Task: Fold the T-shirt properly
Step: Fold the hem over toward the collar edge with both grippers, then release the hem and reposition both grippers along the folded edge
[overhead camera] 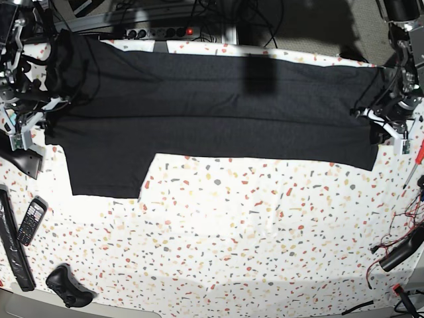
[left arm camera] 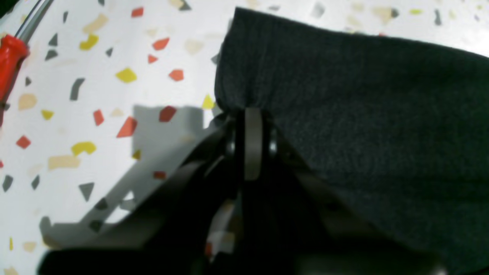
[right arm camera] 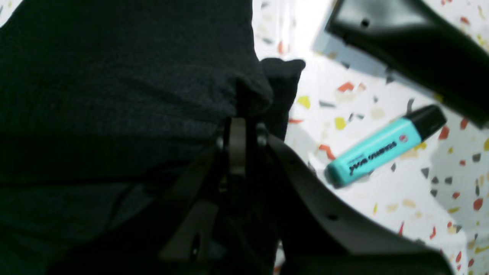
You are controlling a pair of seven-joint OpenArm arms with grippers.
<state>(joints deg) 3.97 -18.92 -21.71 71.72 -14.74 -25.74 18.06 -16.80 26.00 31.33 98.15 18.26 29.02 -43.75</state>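
The T-shirt (overhead camera: 218, 112) lies stretched across the far half of the counter (overhead camera: 252, 232), one sleeve hanging toward the near side at the base view's left. Each arm pinches one end of it: the left gripper (left arm camera: 252, 114) has its fingers closed on a bunched bit of cloth at the shirt's corner, and the right gripper (right arm camera: 238, 114) is clamped the same way on the opposite edge.

The risks, as I judge them:
- Both grips take only a small pinch near the edge, so a hard pull could tug the cloth free on one side and leave the fold crooked
- If the arms move unevenly, the shirt may skew or wrinkle
- A highlighter (right arm camera: 382, 149) lies just beside the right gripper, and a red-handled tool (left arm camera: 9, 65) near the left; dragged cloth could sweep either along
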